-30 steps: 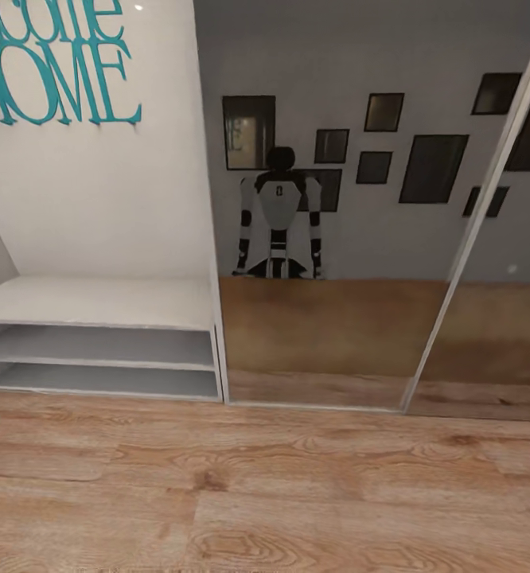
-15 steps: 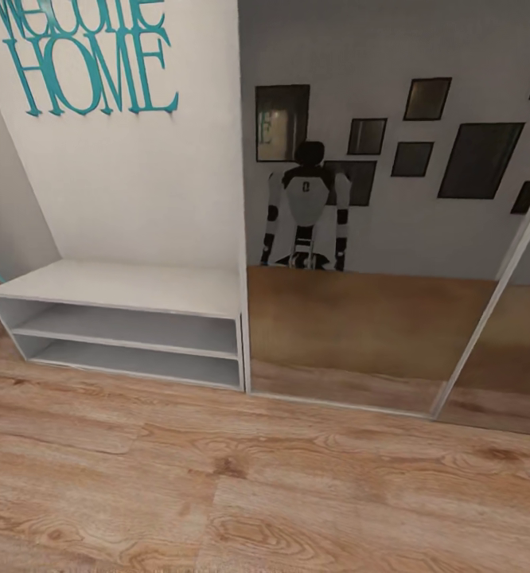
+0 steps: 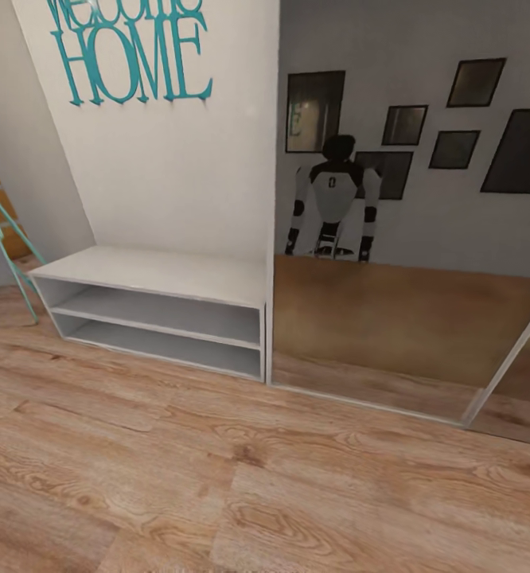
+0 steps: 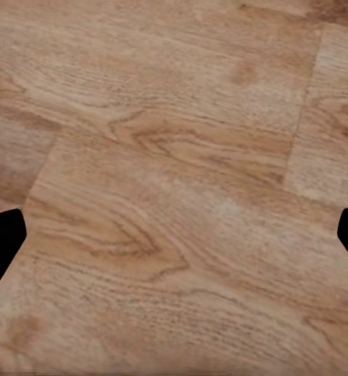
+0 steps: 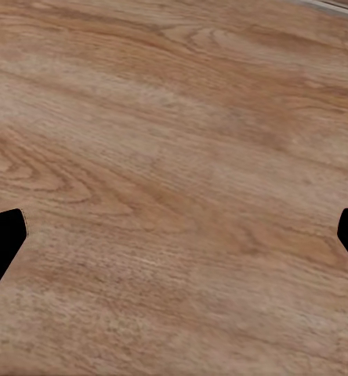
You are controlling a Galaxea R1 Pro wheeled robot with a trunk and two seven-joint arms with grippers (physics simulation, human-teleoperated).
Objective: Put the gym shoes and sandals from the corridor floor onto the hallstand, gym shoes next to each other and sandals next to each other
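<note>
Robot in transit, no shoes sighted; low white shelving (image 3: 150, 274) under HOME lettering (image 3: 130, 60) not target rack. Left gripper (image 4: 174, 235), right gripper (image 5: 174, 239) spread wide, empty, over corridor floor (image 3: 217, 477). Advice: scan on for LOVE letters

Warm light-brown corridor floor (image 3: 217, 477) is showing knots and grain across the lower frame; teal lettering (image 3: 130, 52) is glowing upper left above the pale grey-white shelving (image 3: 161, 274).

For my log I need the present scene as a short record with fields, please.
floor: wood-plank floor, no shoes in sight
furniture: low white shelf unit, two open tiers, both empty
wall: teal HOME letters above the unit
mirror: mirrored panel right of the unit, robot reflected
left gripper: open, over floor
right gripper: open, over floor
</note>
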